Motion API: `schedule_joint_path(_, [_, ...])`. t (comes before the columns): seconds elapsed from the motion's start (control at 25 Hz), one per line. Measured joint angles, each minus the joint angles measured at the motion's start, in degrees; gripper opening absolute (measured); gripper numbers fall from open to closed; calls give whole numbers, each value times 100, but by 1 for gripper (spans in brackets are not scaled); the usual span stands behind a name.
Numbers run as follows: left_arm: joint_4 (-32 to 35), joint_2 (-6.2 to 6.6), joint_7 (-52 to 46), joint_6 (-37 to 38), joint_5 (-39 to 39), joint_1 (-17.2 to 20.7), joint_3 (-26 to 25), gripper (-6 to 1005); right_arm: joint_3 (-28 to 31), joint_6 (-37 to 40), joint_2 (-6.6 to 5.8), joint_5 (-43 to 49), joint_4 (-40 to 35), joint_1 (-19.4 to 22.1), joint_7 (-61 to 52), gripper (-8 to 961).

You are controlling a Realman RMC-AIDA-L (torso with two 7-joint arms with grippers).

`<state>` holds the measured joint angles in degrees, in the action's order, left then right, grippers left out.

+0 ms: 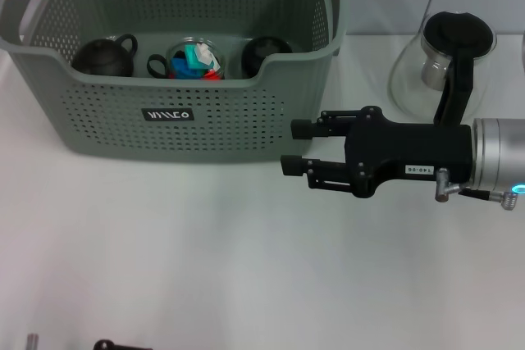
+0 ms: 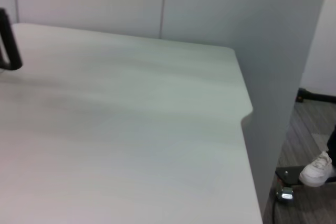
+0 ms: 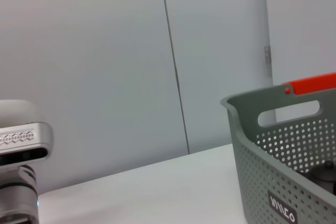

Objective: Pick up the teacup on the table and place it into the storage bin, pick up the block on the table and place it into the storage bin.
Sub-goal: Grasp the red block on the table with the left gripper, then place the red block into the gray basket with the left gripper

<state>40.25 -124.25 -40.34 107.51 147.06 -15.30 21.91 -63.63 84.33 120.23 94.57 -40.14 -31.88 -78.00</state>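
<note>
White table (image 1: 164, 243): storage bin (image 1: 107, 120), glass pot (image 1: 443, 63) beside right tool (image 1: 294, 147).

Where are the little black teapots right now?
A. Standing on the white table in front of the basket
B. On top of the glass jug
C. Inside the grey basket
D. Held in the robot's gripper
C. Two black teapots sit inside the storage bin, on either side of a clear cup with colourful things in it, while the right gripper is open and holds nothing, beside the bin's front corner.
</note>
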Motion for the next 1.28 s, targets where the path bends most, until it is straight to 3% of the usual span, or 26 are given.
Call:
schedule_joint_path(0.44, [-459,-28,753,-442,5,170,-266,497,50,-3,0,-1,67,-10,-22,579])
schedule_joint_path(1.28, [-624,-29,944,-568,68,268,-363,484,218,50,0,1,85,20,-54,578])
